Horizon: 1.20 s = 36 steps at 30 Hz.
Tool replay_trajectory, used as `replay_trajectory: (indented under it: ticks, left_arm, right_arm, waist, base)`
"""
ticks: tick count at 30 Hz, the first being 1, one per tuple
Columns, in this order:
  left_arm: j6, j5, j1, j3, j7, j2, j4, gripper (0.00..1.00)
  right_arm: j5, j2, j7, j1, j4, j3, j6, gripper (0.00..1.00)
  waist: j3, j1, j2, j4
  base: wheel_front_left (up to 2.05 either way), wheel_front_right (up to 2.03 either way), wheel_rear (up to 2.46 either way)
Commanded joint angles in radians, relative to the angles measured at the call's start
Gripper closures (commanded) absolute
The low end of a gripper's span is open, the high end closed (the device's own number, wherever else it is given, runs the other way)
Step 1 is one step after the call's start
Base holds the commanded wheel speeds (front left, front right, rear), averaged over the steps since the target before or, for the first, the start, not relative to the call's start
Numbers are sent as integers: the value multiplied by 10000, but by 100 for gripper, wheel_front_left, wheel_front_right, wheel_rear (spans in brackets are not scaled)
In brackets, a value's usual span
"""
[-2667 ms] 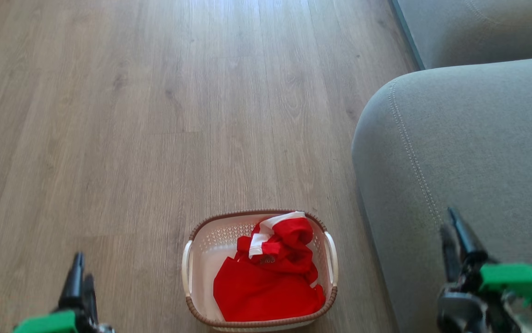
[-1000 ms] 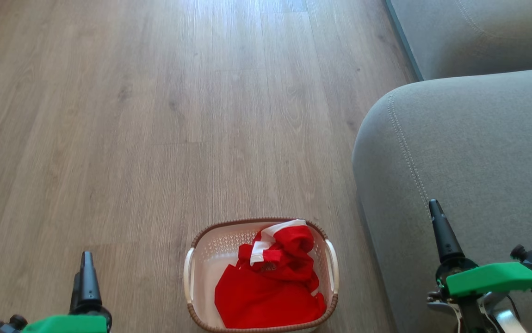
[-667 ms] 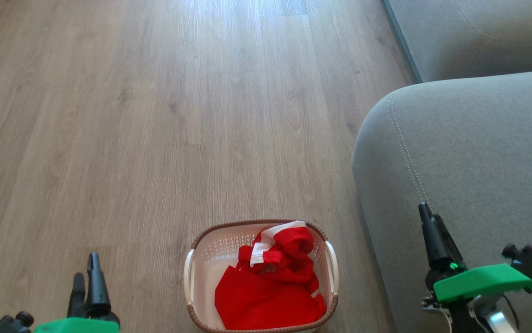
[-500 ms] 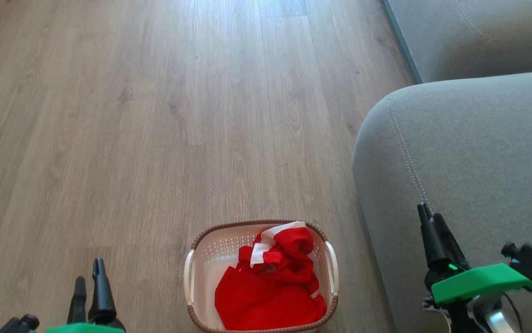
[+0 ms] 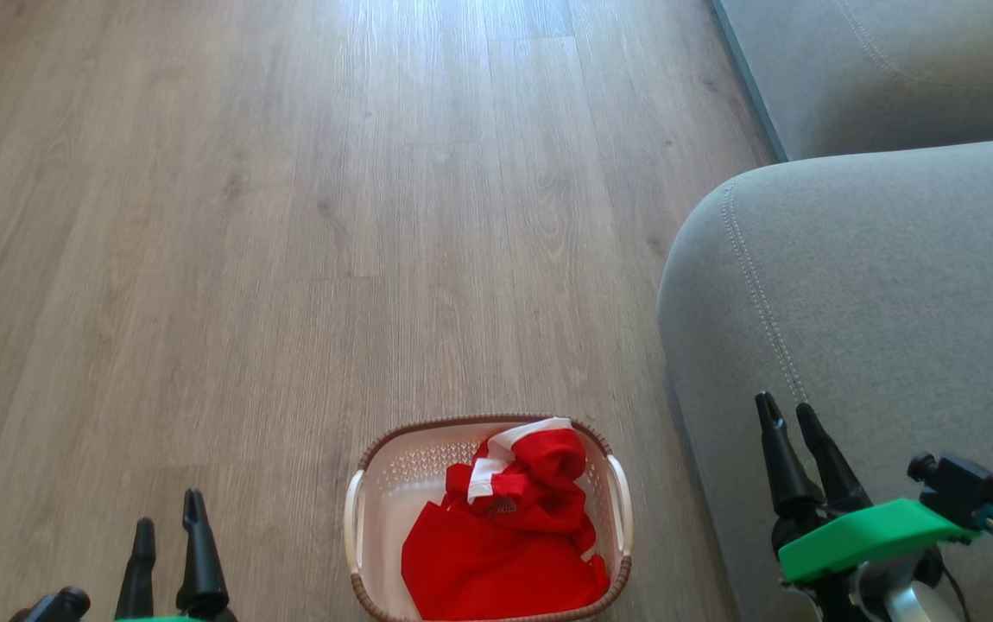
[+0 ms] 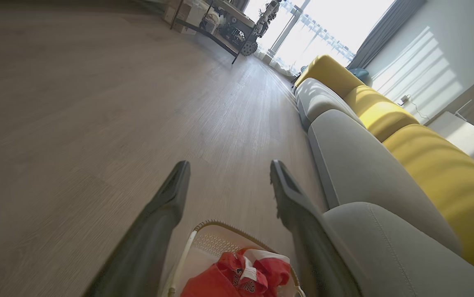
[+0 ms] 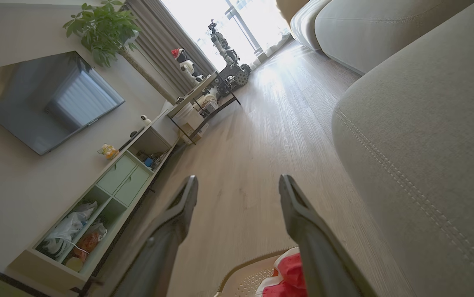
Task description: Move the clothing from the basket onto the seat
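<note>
The red clothing [image 5: 505,544] with white trim lies bunched in the white perforated basket [image 5: 367,518], which stands on the wood floor at the bottom centre of the head view. The grey seat [image 5: 876,285] rises right beside the basket. My left gripper [image 5: 168,510] is open at the lower left, apart from the basket. My right gripper [image 5: 790,415] is open at the lower right, in front of the seat's cushion. In the left wrist view my gripper [image 6: 228,171] frames the clothing [image 6: 237,278] and basket [image 6: 210,241]. The right wrist view has my gripper [image 7: 237,183] above the clothing [image 7: 288,278].
Wood floor [image 5: 289,216] stretches ahead and to the left. A second grey cushion [image 5: 885,69] lies further back. Yellow backrests [image 6: 426,165] line the sofa. A TV [image 7: 43,99], a green cabinet [image 7: 109,194], a plant [image 7: 101,29] and a small table [image 7: 200,103] stand across the room.
Both grippers turned so their two fingers show apart; the right one slid left and down, the left one right. The camera tipped slightly, shifting the basket and seat lower.
</note>
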Motion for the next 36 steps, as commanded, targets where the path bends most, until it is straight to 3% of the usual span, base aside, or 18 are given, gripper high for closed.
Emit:
replay_trajectory:
  ticks: [1,36]
  left_arm:
    - [50,339,-39,156,-146,134,-319,0]
    - [87,4399,529,-41,-1171,176,345,0]
  right_arm:
    - [-383,35,-115,-205,-278,10,-1,0]
    - [-5698,825,-199,-162,525,-623,-2,0]
  waist:
    - [-5,0,-1,2]
    - [-101,0,-1,7]
  base:
    - [0,0,0]
    - [0,0,0]
